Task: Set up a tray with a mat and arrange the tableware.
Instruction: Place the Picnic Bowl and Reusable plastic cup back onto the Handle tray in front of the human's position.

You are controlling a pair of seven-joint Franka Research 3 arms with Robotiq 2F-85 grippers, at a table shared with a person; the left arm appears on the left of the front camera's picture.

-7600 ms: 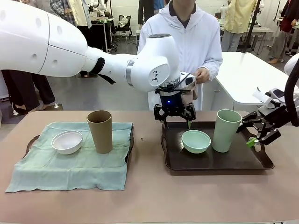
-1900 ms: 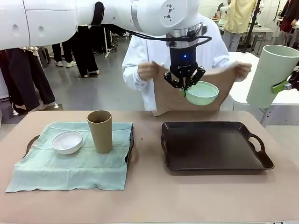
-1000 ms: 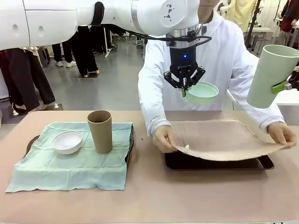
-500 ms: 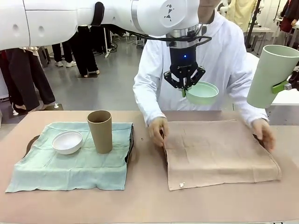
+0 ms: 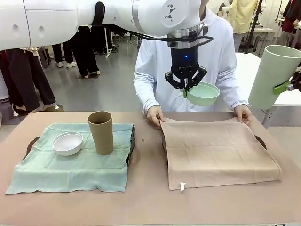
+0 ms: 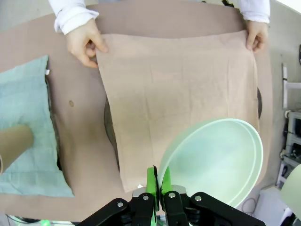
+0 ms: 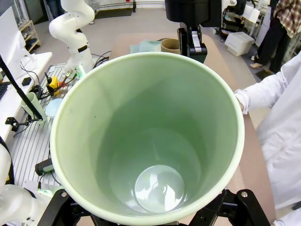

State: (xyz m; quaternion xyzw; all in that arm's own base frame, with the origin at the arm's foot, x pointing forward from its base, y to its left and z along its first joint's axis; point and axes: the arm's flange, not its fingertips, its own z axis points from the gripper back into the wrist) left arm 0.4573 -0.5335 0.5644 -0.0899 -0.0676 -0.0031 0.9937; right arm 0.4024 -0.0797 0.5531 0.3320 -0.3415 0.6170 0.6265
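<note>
High over the table my left gripper point(image 5: 186, 89) is shut on the rim of the mint green bowl point(image 5: 202, 93), whose inside point(image 6: 214, 162) hangs just past the green pads point(image 6: 152, 179). At the right edge my right gripper point(image 5: 288, 86) holds the mint green cup point(image 5: 272, 75) aloft, its mouth point(image 7: 146, 136) facing the wrist camera. A tan mat point(image 5: 217, 151) lies spread over the dark tray point(image 5: 261, 141), which peeks out at the right. The person's hands point(image 5: 154, 115) hold its far corners. On the left, the white bowl point(image 5: 67, 142) and tan-brown cup point(image 5: 100, 132) stand on a green mat point(image 5: 70, 165).
The person in a white coat point(image 5: 193, 61) leans over the far edge. A second tray's handle point(image 5: 31, 143) shows under the green mat. A bare strip of brown table point(image 5: 146, 160) separates the two mats, and the front edge is open.
The person spread the tan mat over the tray and drew both hands back to its far corners. Both arms rose, holding the bowl and the cup.
</note>
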